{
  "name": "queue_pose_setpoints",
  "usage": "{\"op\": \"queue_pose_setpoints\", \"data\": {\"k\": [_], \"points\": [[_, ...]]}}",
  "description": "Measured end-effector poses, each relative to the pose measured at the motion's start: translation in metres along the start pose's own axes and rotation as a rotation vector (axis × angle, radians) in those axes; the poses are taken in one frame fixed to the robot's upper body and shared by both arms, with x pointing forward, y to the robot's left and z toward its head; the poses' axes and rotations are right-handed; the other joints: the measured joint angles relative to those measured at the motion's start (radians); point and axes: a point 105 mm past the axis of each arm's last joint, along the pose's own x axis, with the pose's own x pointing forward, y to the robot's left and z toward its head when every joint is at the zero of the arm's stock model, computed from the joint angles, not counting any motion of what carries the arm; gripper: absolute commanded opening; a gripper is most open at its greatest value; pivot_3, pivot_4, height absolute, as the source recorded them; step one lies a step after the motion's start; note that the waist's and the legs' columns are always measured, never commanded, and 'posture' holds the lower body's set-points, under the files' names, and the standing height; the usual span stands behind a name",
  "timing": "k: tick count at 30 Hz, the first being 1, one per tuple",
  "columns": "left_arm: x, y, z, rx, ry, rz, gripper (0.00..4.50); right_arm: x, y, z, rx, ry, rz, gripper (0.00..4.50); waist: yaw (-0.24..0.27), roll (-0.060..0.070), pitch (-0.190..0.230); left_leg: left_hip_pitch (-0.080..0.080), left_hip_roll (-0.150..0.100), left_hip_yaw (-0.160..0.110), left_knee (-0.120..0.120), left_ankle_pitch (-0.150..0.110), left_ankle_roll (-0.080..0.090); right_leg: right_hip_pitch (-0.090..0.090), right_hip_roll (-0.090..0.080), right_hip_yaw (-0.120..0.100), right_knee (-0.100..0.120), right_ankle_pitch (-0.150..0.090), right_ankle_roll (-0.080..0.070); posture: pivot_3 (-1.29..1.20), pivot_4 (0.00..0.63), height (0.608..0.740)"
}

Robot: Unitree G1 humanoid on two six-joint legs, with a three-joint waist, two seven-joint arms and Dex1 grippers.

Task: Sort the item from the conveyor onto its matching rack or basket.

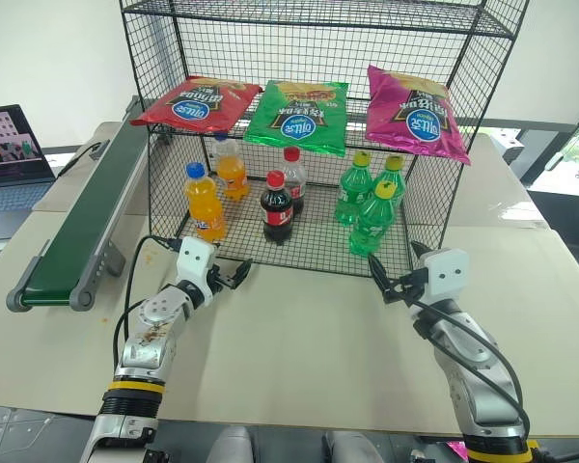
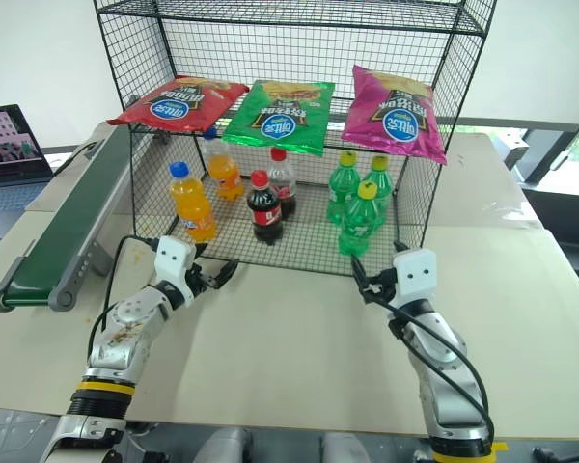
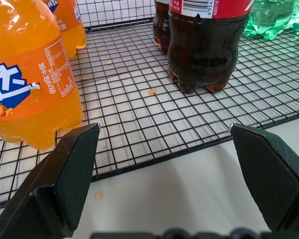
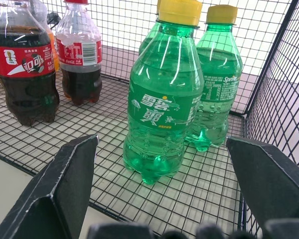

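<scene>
Three chip bags lay on the rack (image 1: 463,116): one red chip bag (image 1: 195,102), one green chip bag (image 1: 299,116) and one magenta chip bag (image 1: 415,113). Seven bottles stood on the tier below: two orange soda bottles (image 1: 204,201), two cola bottles (image 1: 277,206) and three green soda bottles (image 1: 371,223). There was one conveyor (image 1: 87,217), one laptop (image 1: 10,154) and two pincers, the left pincer (image 1: 234,277) and the right pincer (image 1: 383,281).
</scene>
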Motion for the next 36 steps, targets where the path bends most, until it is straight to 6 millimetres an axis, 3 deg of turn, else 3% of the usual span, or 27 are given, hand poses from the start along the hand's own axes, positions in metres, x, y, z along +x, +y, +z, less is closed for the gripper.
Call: {"op": "queue_pose_setpoints", "data": {"k": [36], "points": [[-0.002,0.0034,-0.0014,0.056,0.01,0.011,4.45,-0.0027,-0.0028,0.003,-0.017,-0.006,0.011,4.5,0.0,0.0,0.0,0.0,0.0,0.0,0.001,0.0,0.0,0.0,0.0,0.0,0.002,0.0,0.0,0.0,0.15,0.74]]}}
